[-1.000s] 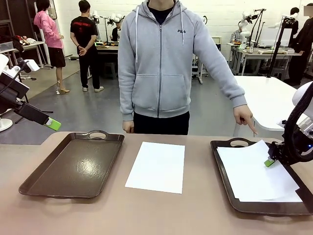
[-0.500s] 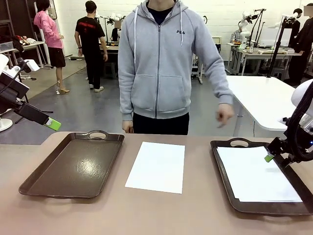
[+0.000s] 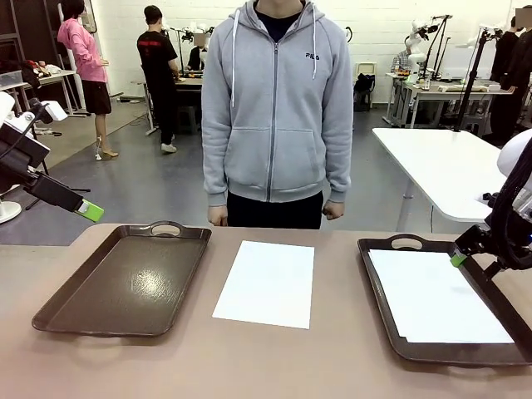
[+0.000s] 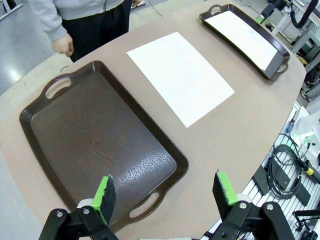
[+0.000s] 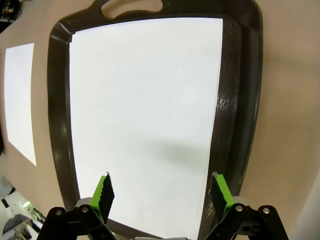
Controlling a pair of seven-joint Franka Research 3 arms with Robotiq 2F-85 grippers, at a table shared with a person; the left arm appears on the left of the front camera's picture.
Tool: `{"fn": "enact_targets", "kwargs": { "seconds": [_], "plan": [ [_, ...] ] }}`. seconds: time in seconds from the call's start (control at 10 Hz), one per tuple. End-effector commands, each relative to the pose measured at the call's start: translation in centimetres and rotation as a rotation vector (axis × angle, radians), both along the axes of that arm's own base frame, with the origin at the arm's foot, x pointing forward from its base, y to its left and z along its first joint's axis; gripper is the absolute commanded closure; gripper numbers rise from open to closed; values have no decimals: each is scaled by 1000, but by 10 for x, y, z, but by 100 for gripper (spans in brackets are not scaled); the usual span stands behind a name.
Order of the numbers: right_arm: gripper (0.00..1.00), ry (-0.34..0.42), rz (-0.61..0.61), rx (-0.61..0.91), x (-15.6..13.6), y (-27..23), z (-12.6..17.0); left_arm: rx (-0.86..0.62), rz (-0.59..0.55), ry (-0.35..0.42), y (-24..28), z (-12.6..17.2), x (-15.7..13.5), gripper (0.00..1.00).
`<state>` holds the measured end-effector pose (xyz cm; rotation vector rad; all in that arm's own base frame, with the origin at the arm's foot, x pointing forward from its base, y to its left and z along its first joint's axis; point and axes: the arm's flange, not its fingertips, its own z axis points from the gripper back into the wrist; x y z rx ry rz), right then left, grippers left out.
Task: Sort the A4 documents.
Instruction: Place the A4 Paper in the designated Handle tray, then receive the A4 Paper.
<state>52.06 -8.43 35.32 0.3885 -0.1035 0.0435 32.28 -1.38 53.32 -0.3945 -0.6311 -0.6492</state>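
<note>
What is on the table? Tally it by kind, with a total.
Brown trays: 2 (left tray, right tray)
Paper lots: 2 (loose sheet, paper in the right tray; sheet count there unclear)
Total: 4

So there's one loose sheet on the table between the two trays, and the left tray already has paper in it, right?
Not quite. The left tray is empty; the paper lies in the right tray, as the front view shows. One loose sheet does lie between the trays.

My left: empty tray (image 3: 125,278) | middle: one sheet (image 3: 268,283) lay on table (image 3: 274,366) | my right: tray (image 3: 391,324) held stacked sheets (image 3: 436,298) | person (image 3: 274,108) stood behind.
</note>
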Motion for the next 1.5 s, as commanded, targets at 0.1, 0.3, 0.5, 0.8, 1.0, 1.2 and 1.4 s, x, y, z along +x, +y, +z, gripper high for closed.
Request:
{"fn": "enact_targets", "kwargs": {
  "seconds": [0.1,0.3,0.5,0.8,1.0,1.2,1.4],
  "plan": [
    [0,0,0,0,0,0,0,-7,-3,1,0,0,0,0],
    [0,0,0,0,0,0,0,-7,-3,1,0,0,0,0],
    [0,0,0,0,0,0,0,-7,-3,1,0,0,0,0],
    [0,0,0,0,0,0,0,-7,-3,1,0,0,0,0],
    [0,0,0,0,0,0,0,-7,-3,1,0,0,0,0],
    [0,0,0,0,0,0,0,-7,-3,1,0,0,0,0],
    [0,0,0,0,0,0,0,-7,-3,1,0,0,0,0]
  ]
}}
